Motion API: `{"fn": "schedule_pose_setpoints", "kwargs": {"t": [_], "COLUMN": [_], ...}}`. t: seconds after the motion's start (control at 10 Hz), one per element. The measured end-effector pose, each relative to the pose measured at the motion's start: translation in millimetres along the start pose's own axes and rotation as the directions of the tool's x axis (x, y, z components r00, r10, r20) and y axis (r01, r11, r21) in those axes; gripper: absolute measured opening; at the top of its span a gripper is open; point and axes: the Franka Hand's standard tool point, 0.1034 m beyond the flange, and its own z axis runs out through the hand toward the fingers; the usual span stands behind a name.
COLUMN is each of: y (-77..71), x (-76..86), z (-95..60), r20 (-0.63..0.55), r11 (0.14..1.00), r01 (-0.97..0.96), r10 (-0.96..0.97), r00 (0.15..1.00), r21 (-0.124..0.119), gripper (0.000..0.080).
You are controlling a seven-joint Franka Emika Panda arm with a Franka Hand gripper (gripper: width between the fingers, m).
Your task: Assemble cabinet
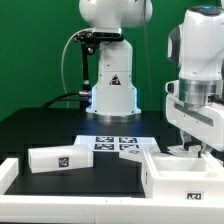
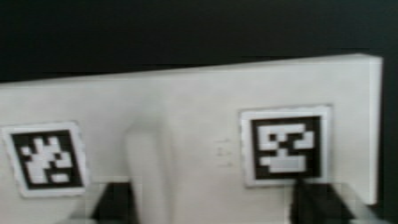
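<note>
The cabinet body (image 1: 180, 178) is a white open box at the front of the exterior view's right. My gripper (image 1: 190, 148) hangs low behind its rear wall. In the wrist view my gripper (image 2: 217, 205) has its two dark fingers (image 2: 118, 203) wide apart, with a white cabinet panel (image 2: 196, 110) filling the space between them. That panel carries two black-and-white tags (image 2: 285, 145) and a raised ridge. I cannot tell whether the pads touch it. A separate white panel (image 1: 60, 157) with a tag lies on the exterior view's left. No knob shows.
The marker board (image 1: 112, 142) lies flat mid-table, with a small tagged white piece (image 1: 133, 152) at its near edge. A white rim (image 1: 10, 175) runs along the front left. The robot base (image 1: 110, 90) stands at the back. The table is black.
</note>
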Motion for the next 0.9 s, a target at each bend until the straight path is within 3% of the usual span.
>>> {"fn": "schedule_pose_setpoints", "kwargs": {"t": [0.2,0.6,0.7,0.9], "y": [0.2,-1.7,0.0,0.0], "x": [0.1,-2.2,-1.6,14.2], "z": [0.3,-8.7,-19.7,-46.3], "r20": [0.000,0.004,0.007,-0.013], "r11": [1.000,1.000,0.997,0.981], "r01": [0.000,0.021,0.060,0.158], "r10": [0.000,-0.021,-0.060,-0.157], "r00": [1.000,1.000,0.998,0.987], "r21": [-0.001,0.021,0.043,0.116], "gripper": [0.0094,0.0064,0.0064,0.0064]}}
